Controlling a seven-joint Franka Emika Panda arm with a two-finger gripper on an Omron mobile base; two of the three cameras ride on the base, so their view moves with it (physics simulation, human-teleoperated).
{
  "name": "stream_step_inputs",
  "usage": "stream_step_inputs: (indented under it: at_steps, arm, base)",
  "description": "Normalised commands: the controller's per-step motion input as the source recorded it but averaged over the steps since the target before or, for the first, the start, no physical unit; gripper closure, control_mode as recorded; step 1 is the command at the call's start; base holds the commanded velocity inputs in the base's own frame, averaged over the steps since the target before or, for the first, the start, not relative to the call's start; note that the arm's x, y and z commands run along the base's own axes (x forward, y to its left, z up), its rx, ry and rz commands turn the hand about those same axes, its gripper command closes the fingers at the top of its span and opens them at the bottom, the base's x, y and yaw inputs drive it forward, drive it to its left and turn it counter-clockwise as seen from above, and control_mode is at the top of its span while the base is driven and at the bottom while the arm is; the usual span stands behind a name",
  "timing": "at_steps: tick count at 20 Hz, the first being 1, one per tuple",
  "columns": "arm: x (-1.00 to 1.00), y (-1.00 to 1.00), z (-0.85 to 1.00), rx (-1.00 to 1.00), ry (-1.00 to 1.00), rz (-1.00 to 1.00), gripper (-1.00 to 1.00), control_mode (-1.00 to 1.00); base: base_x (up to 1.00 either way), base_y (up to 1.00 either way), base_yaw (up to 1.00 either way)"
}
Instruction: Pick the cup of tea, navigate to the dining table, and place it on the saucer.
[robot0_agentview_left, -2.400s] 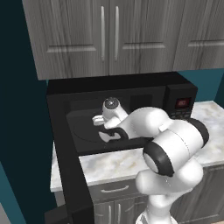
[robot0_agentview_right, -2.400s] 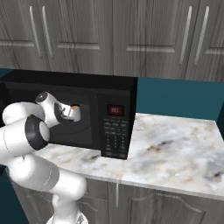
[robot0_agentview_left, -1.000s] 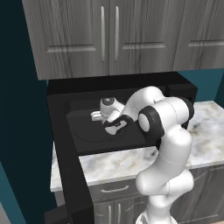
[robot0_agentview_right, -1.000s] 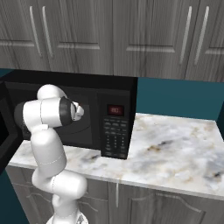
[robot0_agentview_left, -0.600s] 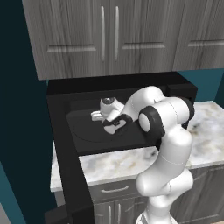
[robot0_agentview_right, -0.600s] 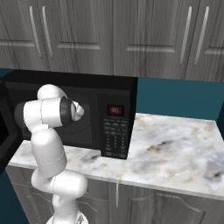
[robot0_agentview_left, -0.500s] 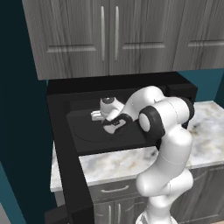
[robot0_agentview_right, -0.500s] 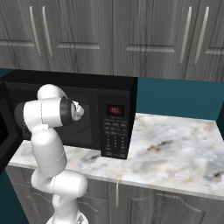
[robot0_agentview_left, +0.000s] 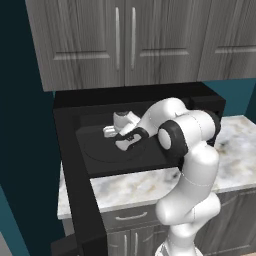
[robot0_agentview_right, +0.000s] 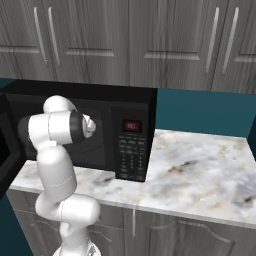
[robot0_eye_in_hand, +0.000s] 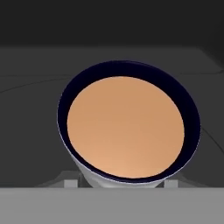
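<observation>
Gripper (robot0_agentview_left: 121, 141) seems to straddle the upright cup of tea (robot0_eye_in_hand: 127, 127) directly below it; grip unclear.

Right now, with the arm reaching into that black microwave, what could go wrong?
The small grey cup is filled nearly to its dark rim with light-brown tea, so a jerky or tilted lift could spill it. The tool works deep inside the black microwave, so pulling the cup out may knock it against the cavity walls. Whether the grip is firm yet cannot be told; it might slip.
</observation>
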Motion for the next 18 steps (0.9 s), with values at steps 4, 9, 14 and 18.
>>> stream_step_inputs:
  at_steps: [4,9,14,18]
  arm:
    - [0.0,0.12,-0.29,0.0,0.03,0.0,1.0,-1.0]
    - [-0.1,0.14,-0.22,0.0,0.0,0.0,1.0,-1.0]
    - [-0.31,0.04,-0.24,0.0,0.0,0.0,1.0,-1.0]
    - [-0.72,0.14,-0.37,0.0,0.0,0.0,1.0,-1.0]
  base:
    - [0.0,0.0,0.0]
    - [0.0,0.0,0.0]
    - [0.0,0.0,0.0]
    - [0.0,0.0,0.0]
